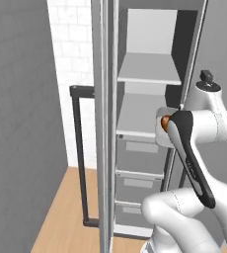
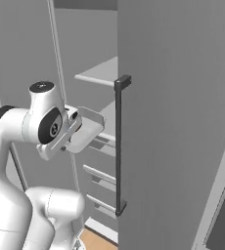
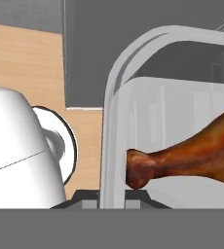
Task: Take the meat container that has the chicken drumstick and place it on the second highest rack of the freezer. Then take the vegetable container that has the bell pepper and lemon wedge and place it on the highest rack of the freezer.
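My gripper [image 3: 112,198] is shut on the near rim of the meat container [image 3: 113,92], a pale translucent tray. The glossy orange-brown chicken drumstick [image 3: 192,156] lies inside it. In the left base view the container [image 1: 161,132] hangs at the right front edge of the second highest rack [image 1: 137,116] of the open freezer [image 1: 192,44], and a bit of drumstick [image 1: 164,120] shows. The highest rack [image 1: 149,68] lies above it, bare. From the right, the container [image 2: 89,128] sticks out of my gripper [image 2: 73,128] toward the shelves. The vegetable container, bell pepper and lemon wedge are out of view.
Grey drawers [image 1: 137,155] stack below the racks. The freezer door [image 1: 101,123] stands open on the left, edge-on, with a long black bar handle [image 1: 79,153]. A second grey panel with a black handle [image 2: 118,146] stands close on the right. Wood floor [image 1: 61,212] lies below.
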Available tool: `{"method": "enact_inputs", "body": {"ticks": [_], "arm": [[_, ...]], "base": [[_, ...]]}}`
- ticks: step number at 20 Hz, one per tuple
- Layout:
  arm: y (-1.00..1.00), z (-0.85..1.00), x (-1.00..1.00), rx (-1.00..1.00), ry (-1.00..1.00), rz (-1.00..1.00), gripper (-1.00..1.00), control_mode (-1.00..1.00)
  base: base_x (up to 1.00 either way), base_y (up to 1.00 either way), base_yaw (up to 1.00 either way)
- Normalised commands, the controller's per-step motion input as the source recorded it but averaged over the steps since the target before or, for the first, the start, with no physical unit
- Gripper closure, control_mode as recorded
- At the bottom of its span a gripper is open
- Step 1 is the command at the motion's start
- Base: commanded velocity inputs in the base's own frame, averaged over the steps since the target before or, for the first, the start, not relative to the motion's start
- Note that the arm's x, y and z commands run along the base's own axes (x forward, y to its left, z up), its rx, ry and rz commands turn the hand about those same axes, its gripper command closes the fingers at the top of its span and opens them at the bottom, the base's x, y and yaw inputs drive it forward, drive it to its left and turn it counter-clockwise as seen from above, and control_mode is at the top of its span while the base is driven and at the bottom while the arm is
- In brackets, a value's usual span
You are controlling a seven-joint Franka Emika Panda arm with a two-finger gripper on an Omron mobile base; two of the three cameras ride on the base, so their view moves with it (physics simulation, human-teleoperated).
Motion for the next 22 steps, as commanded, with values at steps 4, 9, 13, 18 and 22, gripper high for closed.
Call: {"method": "enact_inputs", "body": {"ticks": [4,9,13,18,22], "arm": [[0.00,0.00,0.00,0.00,0.00,0.00,1.00,1.00],[0.00,0.00,0.00,0.00,0.00,0.00,1.00,1.00],[0.00,0.00,0.00,0.00,0.00,0.00,1.00,1.00],[0.00,0.00,0.00,0.00,0.00,0.00,1.00,1.00],[0.00,0.00,0.00,0.00,0.00,0.00,1.00,1.00]], "base": [[0.48,-0.10,0.02],[0.57,-0.03,0.01],[0.57,0.00,0.00],[0.52,0.13,-0.01],[0.46,0.32,-0.11]]}}
